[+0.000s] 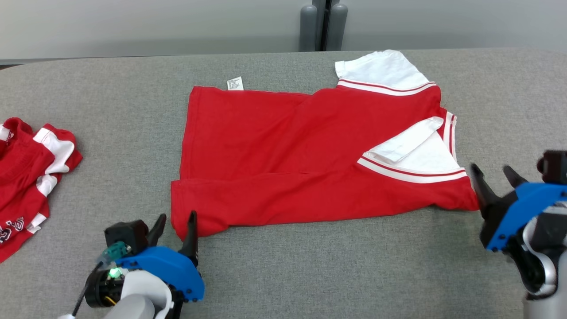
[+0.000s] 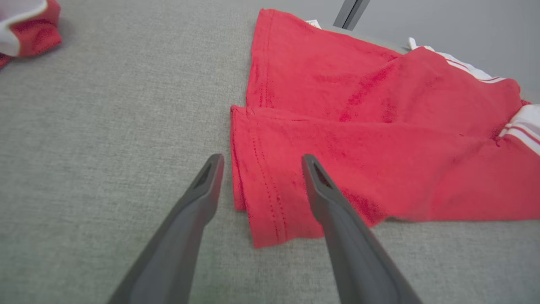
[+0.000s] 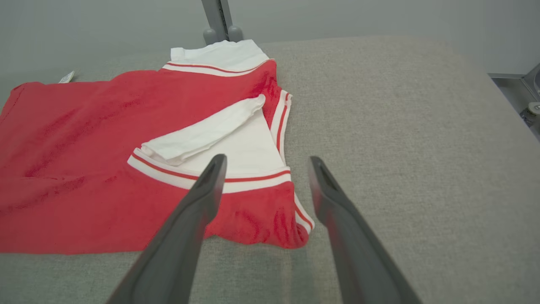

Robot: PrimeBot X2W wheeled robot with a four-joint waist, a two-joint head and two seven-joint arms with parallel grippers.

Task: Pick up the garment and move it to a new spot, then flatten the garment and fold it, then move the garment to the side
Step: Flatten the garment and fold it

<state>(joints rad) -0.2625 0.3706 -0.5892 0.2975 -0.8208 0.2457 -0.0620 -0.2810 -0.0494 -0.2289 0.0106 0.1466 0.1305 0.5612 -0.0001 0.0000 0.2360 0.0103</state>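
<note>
I am holding both grippers wide open and empty. My left gripper (image 1: 177, 215) is hovering at the near left corner of the red shirt (image 1: 288, 155), my right gripper (image 1: 490, 167) just off its near right corner. The shirt is lying part-folded in the middle of the table (image 1: 310, 266). Another red garment (image 1: 26, 168) is lying crumpled at the left edge.

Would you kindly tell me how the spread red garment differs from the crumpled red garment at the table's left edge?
The spread red-and-white garment lies flat, one long side folded over; the crumpled red-and-white garment sits bunched in a heap. The spread one shows no print; the crumpled one shows dark lettering. Both are red with white trim and lie on the grey table.
</note>
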